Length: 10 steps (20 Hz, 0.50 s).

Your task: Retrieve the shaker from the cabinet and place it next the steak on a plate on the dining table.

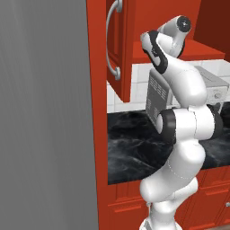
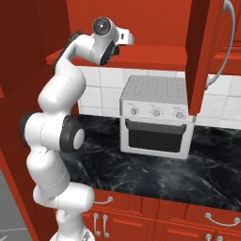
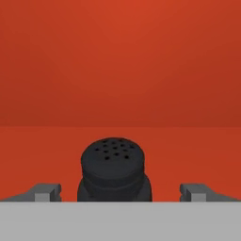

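in the hand view the shaker (image 3: 115,172) stands upright on the red floor of the cabinet (image 3: 120,70), a small black cylinder whose rounded cap is dotted with holes, with the plain red back wall behind it. the end effector (image 3: 120,192) is spread wide, its two grey fingertips (image 3: 44,192) standing well apart on either side of the shaker, with a gap between each tip and the black body; it has hold of nothing. the shaker sits between the tips, roughly centred. in the left base view the white arm (image 1: 182,134) rises from the lower right, folds at a dark elbow and reaches up toward the red wall cupboard, whose door with its long curved silver handle (image 1: 112,40) hangs open at the left. below lies the black marble worktop (image 1: 130,148) with red drawer fronts beneath it, and a tall grey panel (image 1: 45,117) stands at the far left. in the right base view the wrist (image 2: 106,40) is up inside the cupboard opening, above a silver toaster oven (image 2: 157,115) with three knobs that sits on the worktop against white wall tiles (image 2: 99,80); the open door (image 2: 202,56) hangs at the upper right.
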{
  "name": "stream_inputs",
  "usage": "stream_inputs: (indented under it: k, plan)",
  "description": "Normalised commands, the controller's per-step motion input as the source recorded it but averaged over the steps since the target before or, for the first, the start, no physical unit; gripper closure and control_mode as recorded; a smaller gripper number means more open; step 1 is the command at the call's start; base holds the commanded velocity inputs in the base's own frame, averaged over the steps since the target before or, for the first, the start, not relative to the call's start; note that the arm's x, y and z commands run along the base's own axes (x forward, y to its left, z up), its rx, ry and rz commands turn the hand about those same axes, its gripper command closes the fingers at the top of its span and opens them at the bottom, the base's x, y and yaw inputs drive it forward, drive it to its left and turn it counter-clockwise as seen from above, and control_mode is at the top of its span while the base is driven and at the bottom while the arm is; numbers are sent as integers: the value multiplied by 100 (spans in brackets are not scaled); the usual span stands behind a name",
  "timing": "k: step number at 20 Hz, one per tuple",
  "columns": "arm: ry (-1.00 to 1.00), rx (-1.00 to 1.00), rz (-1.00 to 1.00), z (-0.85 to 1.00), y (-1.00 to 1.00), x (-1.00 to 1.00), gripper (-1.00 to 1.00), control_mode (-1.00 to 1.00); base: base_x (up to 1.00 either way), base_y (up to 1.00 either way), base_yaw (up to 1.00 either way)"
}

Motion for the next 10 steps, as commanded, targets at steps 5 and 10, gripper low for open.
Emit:
stream_inputs:
  k: [5, 10]
  plan:
    - [0, 0, 0, -13, 0, 11, 100, -100, 0, 0, 0]
    - [0, 0, 0, -8, 0, 7, 100, -100, 0, 0, 0]
